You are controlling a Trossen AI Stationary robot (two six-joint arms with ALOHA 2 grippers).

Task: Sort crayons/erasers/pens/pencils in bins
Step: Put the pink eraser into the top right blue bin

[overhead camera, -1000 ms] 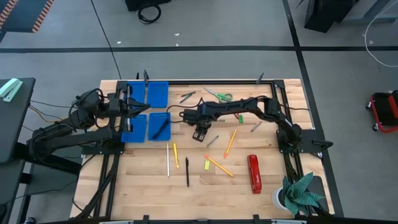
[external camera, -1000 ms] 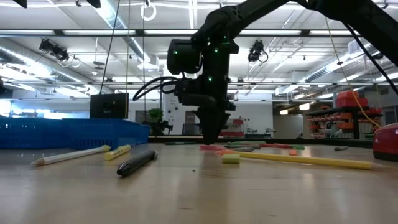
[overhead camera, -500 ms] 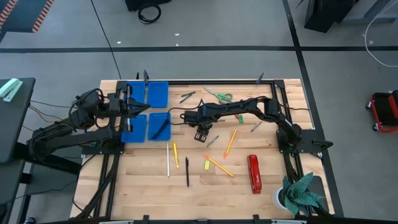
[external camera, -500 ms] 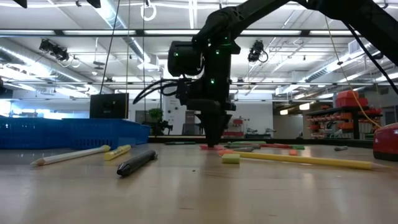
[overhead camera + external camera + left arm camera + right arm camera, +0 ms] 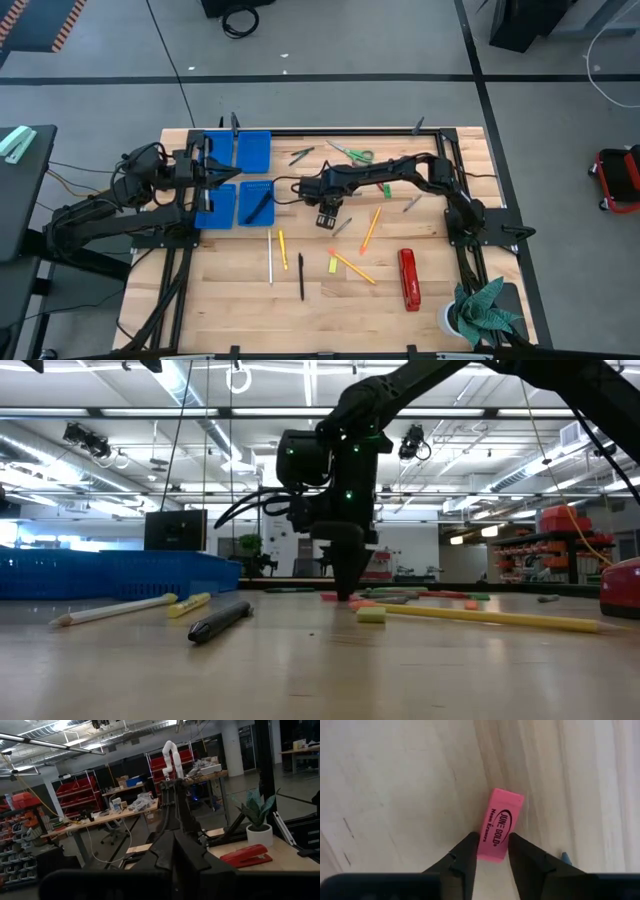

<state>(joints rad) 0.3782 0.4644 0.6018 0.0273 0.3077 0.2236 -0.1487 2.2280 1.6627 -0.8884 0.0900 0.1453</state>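
Right gripper [image 5: 492,851]: down at the surface [image 5: 240,300] mid-table, just beside the blue bins [image 5: 234,178]; jaws straddle one end of a pink eraser [image 5: 500,832] lying flat on the wood.
Right jaws: narrow gap, both fingertips [image 5: 469,849] at or very near the eraser's long sides; whether they are truly clamped cannot be told.
Change: over the last second this gripper has shifted slightly away from the bins and lowered, and its jaws have drawn in a little.
Meaning: judged as the closing stage of a pick; the eraser is not yet lifted or binned.
Left gripper [image 5: 205,172]: parked over the bins, jaws shut, nothing seen held.
Bins: four together at the far left of the surface; one holds a dark pen [image 5: 260,203].
Outstanding: pencils [image 5: 370,229], a pen [image 5: 300,275] and a yellow eraser [image 5: 333,265] lie loose, outside the bins.
Non-task items: red stapler [image 5: 408,279], green-handled scissors [image 5: 352,154].
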